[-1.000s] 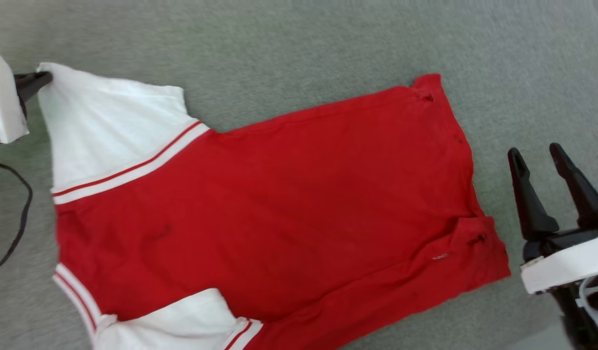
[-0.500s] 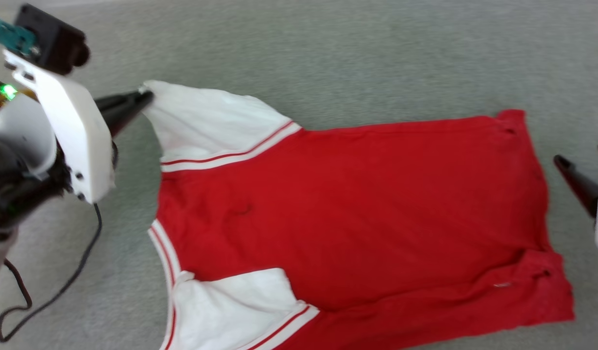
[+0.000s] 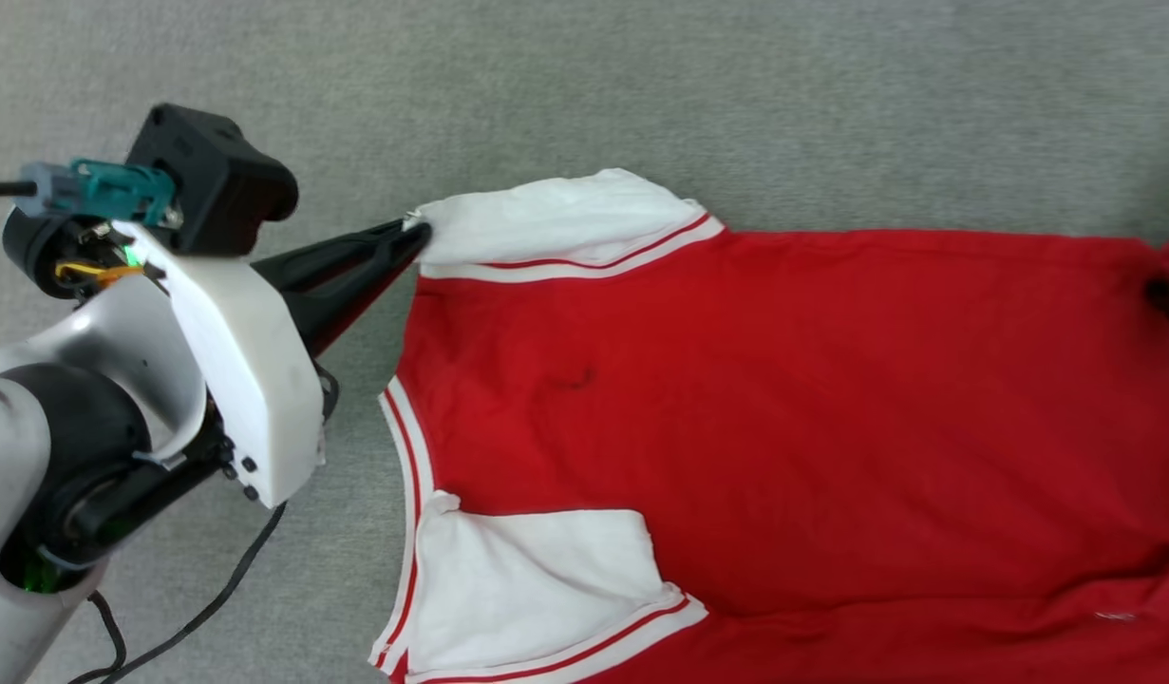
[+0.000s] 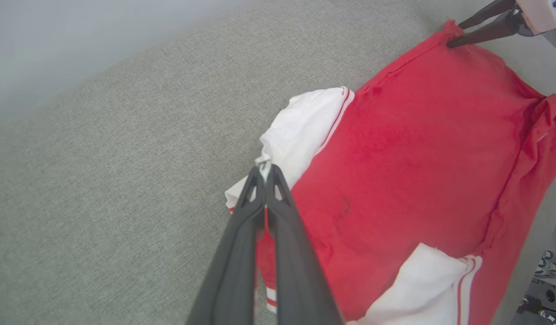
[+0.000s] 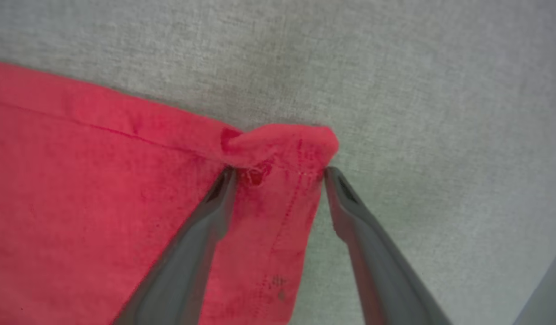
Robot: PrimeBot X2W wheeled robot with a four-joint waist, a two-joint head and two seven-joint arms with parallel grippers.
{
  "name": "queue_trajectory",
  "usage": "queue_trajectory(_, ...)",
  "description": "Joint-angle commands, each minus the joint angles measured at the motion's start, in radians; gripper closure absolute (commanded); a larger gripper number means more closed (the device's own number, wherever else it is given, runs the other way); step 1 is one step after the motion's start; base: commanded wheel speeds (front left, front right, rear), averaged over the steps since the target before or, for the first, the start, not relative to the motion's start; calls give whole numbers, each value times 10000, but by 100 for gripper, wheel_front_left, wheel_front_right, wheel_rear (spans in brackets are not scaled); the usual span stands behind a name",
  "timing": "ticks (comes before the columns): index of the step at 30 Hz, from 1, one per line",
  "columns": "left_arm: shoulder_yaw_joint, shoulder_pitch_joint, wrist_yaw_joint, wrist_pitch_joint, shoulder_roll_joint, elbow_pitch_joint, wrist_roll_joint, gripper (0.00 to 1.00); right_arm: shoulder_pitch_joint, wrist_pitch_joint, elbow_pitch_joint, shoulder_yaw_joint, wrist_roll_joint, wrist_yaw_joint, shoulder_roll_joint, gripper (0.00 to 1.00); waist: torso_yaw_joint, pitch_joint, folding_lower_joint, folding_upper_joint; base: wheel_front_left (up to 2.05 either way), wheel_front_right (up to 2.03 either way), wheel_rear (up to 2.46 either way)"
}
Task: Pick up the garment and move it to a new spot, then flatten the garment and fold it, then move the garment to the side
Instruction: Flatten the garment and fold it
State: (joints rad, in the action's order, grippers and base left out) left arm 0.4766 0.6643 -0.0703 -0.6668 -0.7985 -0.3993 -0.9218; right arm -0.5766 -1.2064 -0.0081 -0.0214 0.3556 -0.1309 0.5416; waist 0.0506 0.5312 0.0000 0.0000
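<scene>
1. The garment (image 3: 783, 408) lies spread on the grey surface (image 3: 641, 95) with its plain red side up. Its collar end is toward our left and its hem toward our right.
2. Our left gripper (image 4: 265, 169) is pinched tight on the very tip of the far white sleeve (image 3: 565, 223), with only a sliver of cloth between the closed fingers.
3. Our right gripper (image 5: 278, 171) stands wide, one finger on each side of the far hem corner (image 5: 282, 140). It holds nothing yet. That corner is curled into a small roll just beyond the fingertips.
4. We judge the step in hand to be taking the far edge at both ends, so the cloth can be drawn flat and then folded.
5. To do it well, we push the right fingers a little further over the corner before closing. That way they catch the full thickness of the hem rather than only the rolled lip, which would likely slide out.
6. Once both ends are held, we move the arms together and evenly, with just enough tension to straighten the far edge. The left grip is thin, so a hard pull could strip the sleeve tip free.
7. We watch the near sleeve (image 3: 537, 579), which lies turned in over the body. Dragging it could bunch it further.
8. We keep the left arm's sweep clear of the cable (image 3: 214, 608) trailing beneath it.
</scene>
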Motion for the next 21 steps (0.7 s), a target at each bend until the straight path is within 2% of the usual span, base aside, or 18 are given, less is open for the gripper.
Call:
queue_trajectory(1, 22, -76, 46, 54, 74, -168, 81, 100, -163, 20, 332, -87, -116, 4, 28, 0, 255, 222, 0, 0, 0, 0, 0)
queue_trajectory(7, 109, -170, 126, 189, 171, -399, 204, 100, 259, 126, 1340, -448, -55, 4, -370, 0, 505, 379, 0, 0, 0, 0, 0)
queue_trajectory(8, 124, -190, 138, 207, 192, -399, 223, 100, 338, 116, 1461, -528, -15, 2, -402, 56, 523, 378, 0, 0, 0, 0, 0)
queue_trajectory(9, 137, -208, 144, 220, 202, -384, 230, 100, 380, 157, 1549, -577, 16, 2, -417, 87, 533, 364, 0, 0, 0, 0, 0)
queue_trajectory(10, 143, -227, 157, 266, 225, -353, 246, 100, 396, 195, 1635, -563, 43, 2, -436, 100, 537, 332, 0, 0, 0, 0, 0)
queue_trajectory(16, 108, -388, 213, 674, 384, -153, 430, 100, 239, 798, 1594, -315, 123, 2, -363, 100, 464, -68, 0, 0, 0, 0, 0)
queue_trajectory(21, -7, -808, 385, 1047, 327, 129, 502, 100, 408, 1715, 1438, -1, 343, 2, -465, 100, 332, -876, 0, 0, 0, 0, 0)
